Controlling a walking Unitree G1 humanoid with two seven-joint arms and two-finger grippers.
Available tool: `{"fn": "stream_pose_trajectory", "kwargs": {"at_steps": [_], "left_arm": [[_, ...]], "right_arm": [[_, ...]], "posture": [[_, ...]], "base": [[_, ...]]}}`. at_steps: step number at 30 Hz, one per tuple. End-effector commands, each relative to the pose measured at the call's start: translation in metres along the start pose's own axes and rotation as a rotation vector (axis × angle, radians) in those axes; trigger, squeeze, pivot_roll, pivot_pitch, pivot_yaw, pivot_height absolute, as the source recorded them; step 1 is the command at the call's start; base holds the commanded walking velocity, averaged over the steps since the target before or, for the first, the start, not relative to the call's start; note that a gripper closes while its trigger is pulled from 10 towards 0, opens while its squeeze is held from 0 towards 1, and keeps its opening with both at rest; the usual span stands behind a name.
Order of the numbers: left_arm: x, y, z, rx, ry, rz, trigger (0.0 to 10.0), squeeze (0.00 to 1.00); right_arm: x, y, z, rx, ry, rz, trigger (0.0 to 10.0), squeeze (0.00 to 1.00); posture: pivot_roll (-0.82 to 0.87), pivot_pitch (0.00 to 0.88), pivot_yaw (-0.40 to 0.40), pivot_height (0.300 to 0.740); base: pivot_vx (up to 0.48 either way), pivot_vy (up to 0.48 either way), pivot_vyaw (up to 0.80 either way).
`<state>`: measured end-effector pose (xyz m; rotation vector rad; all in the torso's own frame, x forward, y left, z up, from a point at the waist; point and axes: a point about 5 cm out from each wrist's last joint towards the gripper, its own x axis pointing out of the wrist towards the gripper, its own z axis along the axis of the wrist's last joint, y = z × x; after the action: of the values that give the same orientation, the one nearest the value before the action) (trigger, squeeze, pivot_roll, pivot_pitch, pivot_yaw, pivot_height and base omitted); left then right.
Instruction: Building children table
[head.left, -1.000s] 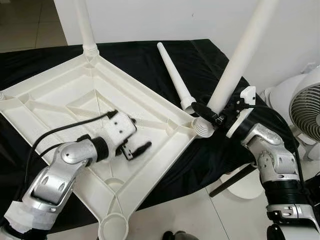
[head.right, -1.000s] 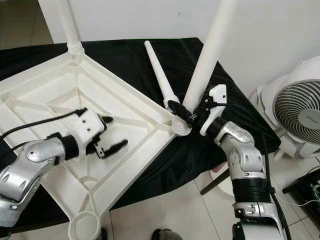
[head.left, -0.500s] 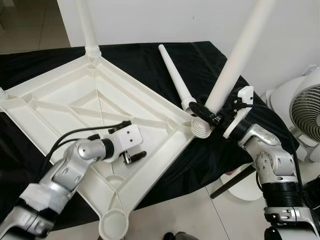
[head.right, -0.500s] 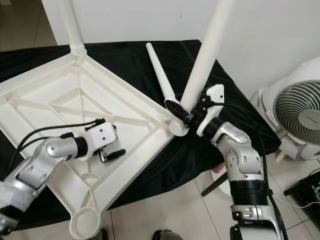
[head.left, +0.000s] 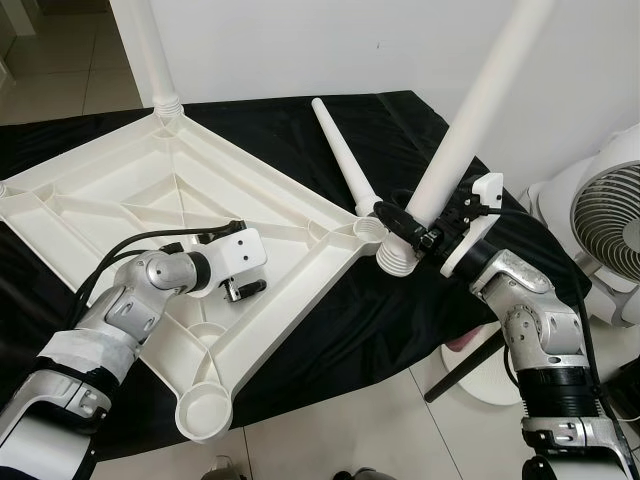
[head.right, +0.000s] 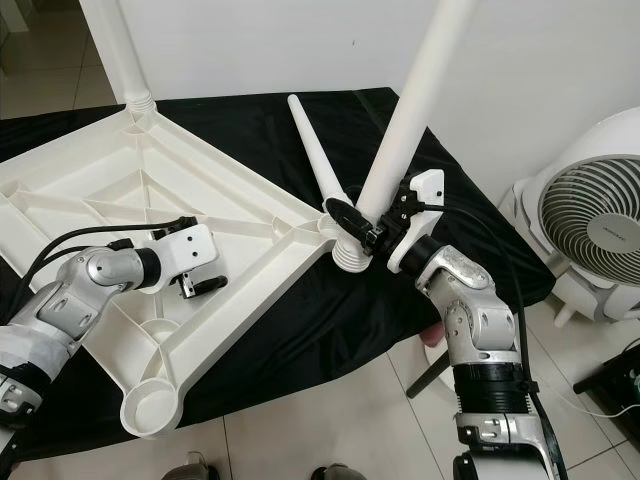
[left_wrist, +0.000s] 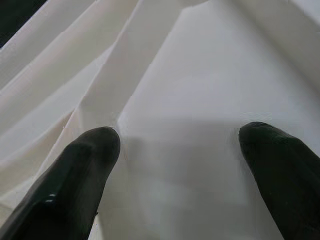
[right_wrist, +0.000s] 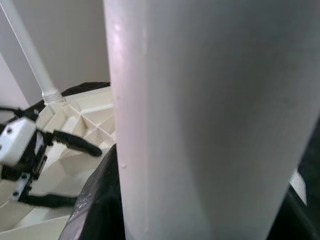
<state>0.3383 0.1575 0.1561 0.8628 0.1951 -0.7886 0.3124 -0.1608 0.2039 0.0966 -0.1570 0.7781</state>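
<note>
White plastic everywhere: the children's table (head.left: 150, 215) lies upside down on a black cloth (head.left: 300, 120), its ribbed underside facing up at me. My right tool (head.left: 425, 228) is clamped around a long white leg (head.left: 470, 120) just above its ribbed base, and that base sits just beside the corner socket (head.left: 368, 226) of the table, on its outer side, not yet in it as far as I can judge. The leg's long axis leans up and away to my right instead of standing straight over the socket, so I judge the coming move turns on two things: shifting the base a little toward my left onto the socket, and tipping the top of the leg back until the axis runs square to the underside. My right arm is the near one for that corner.

My left tool (head.left: 243, 290) rests low on the underside, between the ribs, fingers (left_wrist: 85, 165) spread apart and holding nothing; it looks placed to steady the table against the push.

A second leg (head.left: 345, 160) lies loose on the cloth, just behind the same corner, narrow end pointing away from me. A third leg (head.left: 150, 50) already stands in the far corner. The near corner socket (head.left: 203, 414) is still bare.
</note>
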Motion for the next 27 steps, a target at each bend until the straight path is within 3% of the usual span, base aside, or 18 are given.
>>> {"fn": "stream_pose_trajectory", "kwargs": {"at_steps": [1, 2, 3, 5, 8, 10, 13, 15, 18, 22, 27], "left_arm": [[-0.002, 0.004, -0.003, -0.026, 0.002, 0.117, 10.0, 0.00], [-0.004, 0.003, 0.011, -0.068, -0.092, 0.084, 10.0, 0.00], [-0.004, 0.003, 0.011, -0.068, -0.092, 0.084, 10.0, 0.00], [-0.015, -0.003, 0.050, -0.194, -0.349, -0.026, 10.0, 0.00], [-0.020, -0.005, 0.063, -0.240, -0.433, -0.073, 10.0, 0.00], [-0.024, -0.004, 0.080, -0.374, -0.549, -0.124, 10.0, 0.00], [-0.024, -0.002, 0.084, -0.426, -0.575, -0.131, 10.0, 0.00], [-0.022, 0.007, 0.095, -0.538, -0.627, -0.101, 10.0, 0.00], [-0.022, 0.011, 0.102, -0.579, -0.649, -0.080, 10.0, 0.00], [-0.015, 0.008, 0.107, -0.684, -0.590, -0.079, 10.0, 0.00], [-0.015, 0.007, 0.114, -0.737, -0.613, -0.113, 10.0, 0.00]], "right_arm": [[0.001, 0.003, 0.003, -0.003, -0.015, 0.011, 10.0, 0.00], [0.000, 0.003, 0.001, 0.000, -0.013, 0.004, 10.0, 0.00], [0.000, 0.003, 0.001, 0.000, -0.013, 0.004, 10.0, 0.00], [0.000, -0.002, -0.001, 0.006, -0.025, -0.050, 10.0, 0.00], [0.002, -0.005, -0.001, 0.005, -0.026, -0.078, 10.0, 0.00], [0.012, -0.012, -0.009, -0.021, 0.019, -0.164, 10.0, 0.00], [0.015, -0.013, -0.012, -0.033, 0.033, -0.188, 10.0, 0.00], [0.029, -0.013, -0.016, -0.058, 0.028, -0.247, 10.0, 0.00], [0.037, -0.009, -0.018, -0.076, 0.028, -0.268, 10.0, 0.00], [0.038, 0.005, -0.022, -0.110, 0.009, -0.143, 10.0, 0.00], [0.036, 0.017, -0.026, -0.104, 0.004, -0.052, 10.0, 0.00]], "posture": [[0.08, 0.047, -0.015, 0.740], [0.08, 0.050, -0.015, 0.740], [0.08, 0.050, -0.015, 0.740], [0.09, 0.059, -0.030, 0.740], [0.09, 0.060, -0.037, 0.740], [0.11, 0.055, -0.051, 0.740], [0.11, 0.055, -0.051, 0.740], [0.12, 0.042, -0.066, 0.740], [0.12, 0.042, -0.066, 0.740], [0.11, 0.052, -0.058, 0.740], [0.10, 0.051, -0.061, 0.740]], "base": [[0.000, 0.000, 0.00], [0.000, 0.000, 0.00], [0.000, 0.000, 0.00], [0.000, 0.000, 0.00], [0.000, 0.000, 0.00], [0.000, 0.000, 0.00], [0.000, 0.000, 0.00], [0.000, 0.000, 0.00], [0.000, 0.000, 0.00], [0.000, 0.000, 0.00], [0.000, 0.000, 0.00]]}}
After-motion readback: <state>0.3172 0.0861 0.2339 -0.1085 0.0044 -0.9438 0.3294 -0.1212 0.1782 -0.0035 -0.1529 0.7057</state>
